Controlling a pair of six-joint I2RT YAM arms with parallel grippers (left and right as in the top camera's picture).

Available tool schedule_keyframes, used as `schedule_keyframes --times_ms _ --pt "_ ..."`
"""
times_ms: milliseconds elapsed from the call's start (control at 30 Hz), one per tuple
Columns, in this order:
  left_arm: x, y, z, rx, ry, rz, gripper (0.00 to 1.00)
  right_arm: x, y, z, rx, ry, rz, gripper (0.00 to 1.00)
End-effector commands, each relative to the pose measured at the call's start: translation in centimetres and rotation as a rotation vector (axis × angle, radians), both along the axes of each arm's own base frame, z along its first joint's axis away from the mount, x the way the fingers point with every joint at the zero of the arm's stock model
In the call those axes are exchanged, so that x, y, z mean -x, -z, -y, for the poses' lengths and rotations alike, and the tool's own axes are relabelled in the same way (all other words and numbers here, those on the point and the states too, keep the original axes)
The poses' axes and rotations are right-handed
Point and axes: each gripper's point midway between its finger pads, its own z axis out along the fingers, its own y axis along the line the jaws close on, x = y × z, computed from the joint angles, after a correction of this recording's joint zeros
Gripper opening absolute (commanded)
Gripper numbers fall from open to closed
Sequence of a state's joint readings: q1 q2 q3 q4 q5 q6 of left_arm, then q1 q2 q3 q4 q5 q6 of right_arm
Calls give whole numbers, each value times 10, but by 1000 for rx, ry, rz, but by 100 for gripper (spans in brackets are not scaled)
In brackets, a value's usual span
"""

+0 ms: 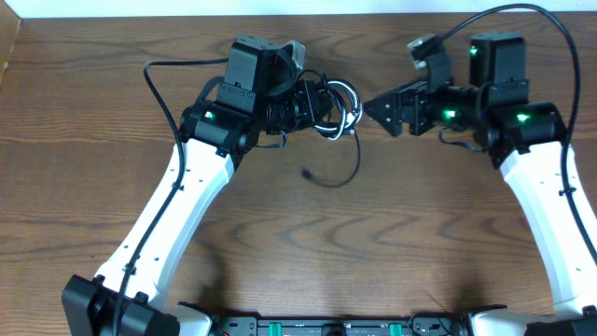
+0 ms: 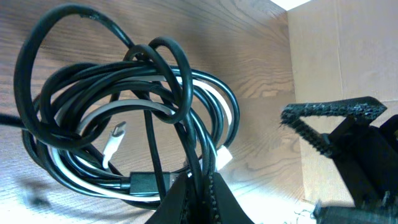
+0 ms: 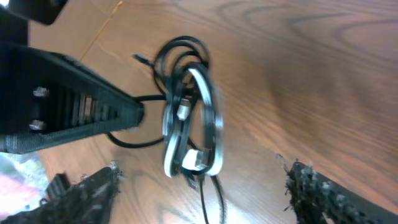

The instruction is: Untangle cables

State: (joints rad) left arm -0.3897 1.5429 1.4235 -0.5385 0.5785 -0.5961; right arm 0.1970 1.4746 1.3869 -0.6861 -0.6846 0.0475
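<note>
desk (image 1: 298,252): brown wood grain, both arms reach in over its far half
cables (image 1: 331,107): one coiled bunch at far centre, between the two end effectors; mostly black loops
left end effector (image 2: 199,198): pressed together, pinching black strands of the bunch at the coil's edge
right end effector (image 1: 373,110): spread wide, facing the bunch, just beside it, not touching
white cable (image 2: 186,79): looped inside the black coil
black tail (image 1: 347,168): hangs from the bunch above the desk
plug (image 1: 306,173): small, at the tail's end
</note>
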Motion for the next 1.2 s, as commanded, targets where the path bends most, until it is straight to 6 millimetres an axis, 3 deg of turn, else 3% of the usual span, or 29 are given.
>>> schedule_keyframes --times_ms 0,400,533,600,667,767,900,1167 --pt "4 -6 5 35 27 -7 8 0 1 -12 22 -9 1 80" --pt "18 -16 14 139 91 -79 8 -16 39 -33 59 -36 -47 78" --pt "26 -21 20 181 130 -106 7 -28 46 -44 48 -31 -36 72" --pt "29 -23 22 198 152 -114 7 -40 54 -38 62 56 -64 61" --pt "33 -25 24 215 173 -122 8 -57 72 -17 106 271 -147 47" --pt "36 -30 24 236 192 -126 8 -67 92 11 148 493 -240 27" --pt "34 -42 11 262 175 -102 7 -68 112 30 183 597 -316 13" --pt "24 -94 -55 291 20 64 7 -63 137 45 232 623 -399 13"
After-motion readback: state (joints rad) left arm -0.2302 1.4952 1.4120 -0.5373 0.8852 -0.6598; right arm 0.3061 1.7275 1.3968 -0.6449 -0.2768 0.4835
